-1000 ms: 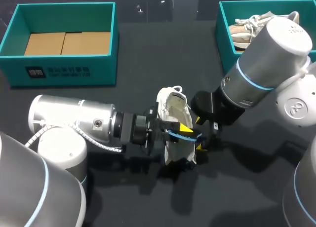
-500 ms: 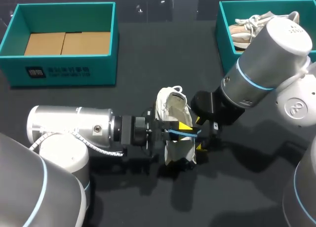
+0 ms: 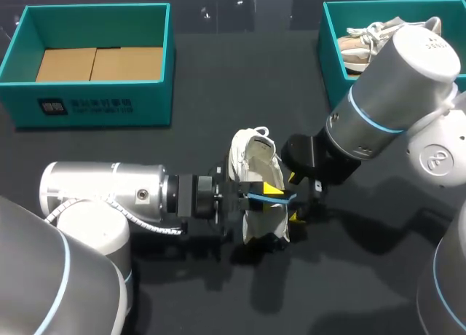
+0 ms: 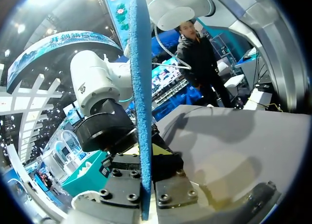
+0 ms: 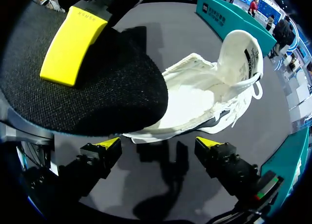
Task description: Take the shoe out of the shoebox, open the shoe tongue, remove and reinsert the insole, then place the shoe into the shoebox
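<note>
Dark surface (image 3: pixel 218 95), mid-task: the unboxed white shoe (image 5: pixel 195 95) is seen just ahead of the wide-spread right hand (image 5: pixel 160 145), its insole (image 5: pixel 97 97) clamped in the left hand (image 3: pixel 268 195), with reinsertion and boxing judged outstanding.

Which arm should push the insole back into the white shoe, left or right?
Left, most likely. The left pincer grips the insole right over the shoe opening, while the right pincer sits open beside the shoe, holding nothing.
</note>
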